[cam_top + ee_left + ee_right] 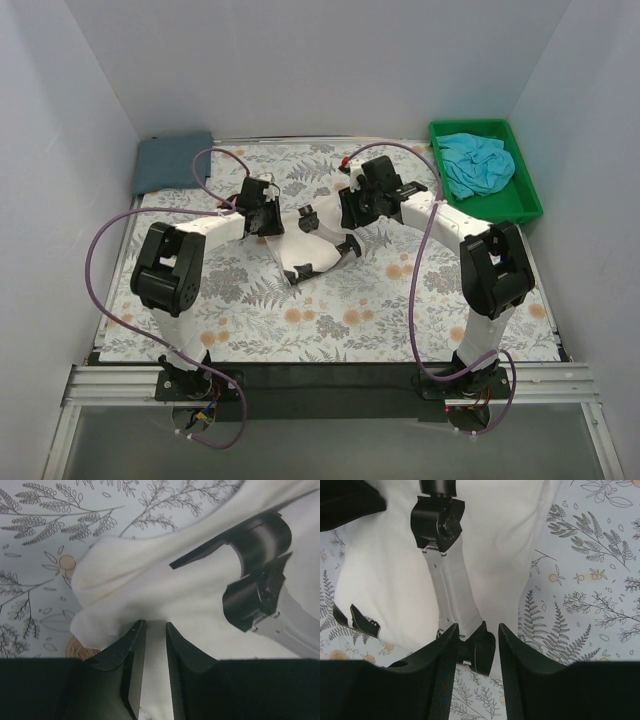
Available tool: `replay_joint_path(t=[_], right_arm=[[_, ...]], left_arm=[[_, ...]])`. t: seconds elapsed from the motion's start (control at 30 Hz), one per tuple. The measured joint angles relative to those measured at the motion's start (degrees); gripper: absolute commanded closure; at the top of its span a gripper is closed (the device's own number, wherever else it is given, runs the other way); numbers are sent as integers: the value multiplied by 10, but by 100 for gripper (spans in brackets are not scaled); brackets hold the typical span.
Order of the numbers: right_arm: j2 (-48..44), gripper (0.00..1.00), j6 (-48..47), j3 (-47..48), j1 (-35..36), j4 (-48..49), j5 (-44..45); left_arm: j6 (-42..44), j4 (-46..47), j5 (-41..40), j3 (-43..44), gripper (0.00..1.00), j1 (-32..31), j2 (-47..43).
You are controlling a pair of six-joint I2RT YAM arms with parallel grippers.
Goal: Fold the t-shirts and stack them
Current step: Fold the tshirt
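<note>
The cream-white t-shirt (pixel 303 252) with black print lies bunched in the middle of the floral cover. My left gripper (pixel 268 222) is at its upper left edge. In the left wrist view its jaws (pixel 155 625) stand narrowly apart with the white cloth (pixel 150 580) filling the gap. My right gripper (pixel 352 212) hangs at the shirt's upper right. Its fingers (pixel 477 627) are open above the cover beside the cloth (pixel 385 580), holding nothing. A slate blue-grey t-shirt (pixel 172 162) lies folded at the back left. The turquoise t-shirt (pixel 478 165) sits crumpled in a bin.
The green bin (pixel 530 197) stands at the back right corner. The floral table cover (pixel 350 320) spreads over the whole table. Both forearms stay apart, left and right; the left gripper's tip shows at the upper left of the right wrist view. White walls close in three sides.
</note>
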Motion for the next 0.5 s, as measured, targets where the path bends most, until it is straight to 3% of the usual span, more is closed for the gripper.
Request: replay_joint_path(t=[0.1, 0.2, 0.27, 0.4, 0.5], right_arm=[[2, 62, 12, -3, -6, 11, -24], [4, 61, 26, -3, -14, 30, -47], [10, 61, 39, 1, -21, 44, -65], [51, 59, 73, 46, -32, 75, -108], [93, 55, 114, 80, -41, 127, -150]], left_arm=[[-9, 1, 5, 44, 67, 12, 57], [-18, -4, 6, 90, 49, 19, 76], [-23, -4, 10, 101, 44, 21, 75], [-39, -8, 22, 100, 42, 24, 56], [-49, -1, 27, 85, 47, 24, 29]])
